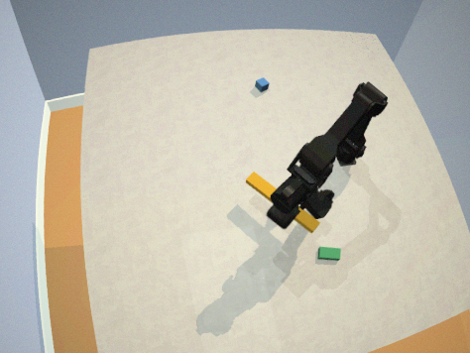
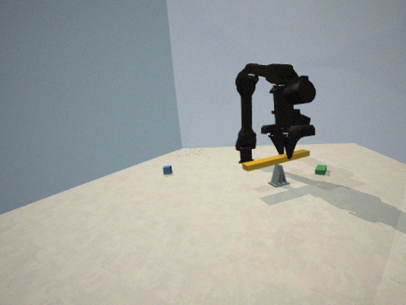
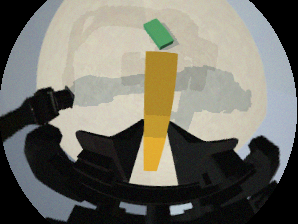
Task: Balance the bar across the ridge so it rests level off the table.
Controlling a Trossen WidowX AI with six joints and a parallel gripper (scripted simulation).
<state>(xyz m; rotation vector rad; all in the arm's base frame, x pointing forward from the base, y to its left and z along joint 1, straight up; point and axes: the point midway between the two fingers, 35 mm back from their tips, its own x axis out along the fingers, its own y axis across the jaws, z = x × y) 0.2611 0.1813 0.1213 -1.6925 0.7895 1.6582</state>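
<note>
Though pinched between the nearly closed jaws of the gripper (image 1: pixel 297 207) (image 2: pixel 285 156) (image 3: pixel 156 126), looks stiff and light as a yellow bar (image 1: pixel 260 184) (image 2: pixel 263 163) (image 3: pixel 161 85); best held mid-length above the grey ridge (image 2: pixel 278 176), perhaps touching.

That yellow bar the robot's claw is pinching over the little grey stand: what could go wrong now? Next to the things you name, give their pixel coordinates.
The gripper (image 1: pixel 293 210) (image 2: pixel 285 155) (image 3: pixel 156 123) holds the yellow bar (image 1: pixel 260 184) (image 2: pixel 262 163) (image 3: pixel 160 85) off the table, right at the top of the grey ridge (image 2: pixel 278 176). If its middle is off the ridge's top when released, it may tip and touch the table. The ridge looks narrow, so a small sideways nudge from the opening fingers could slide the bar off, or perhaps shift the ridge.
</note>
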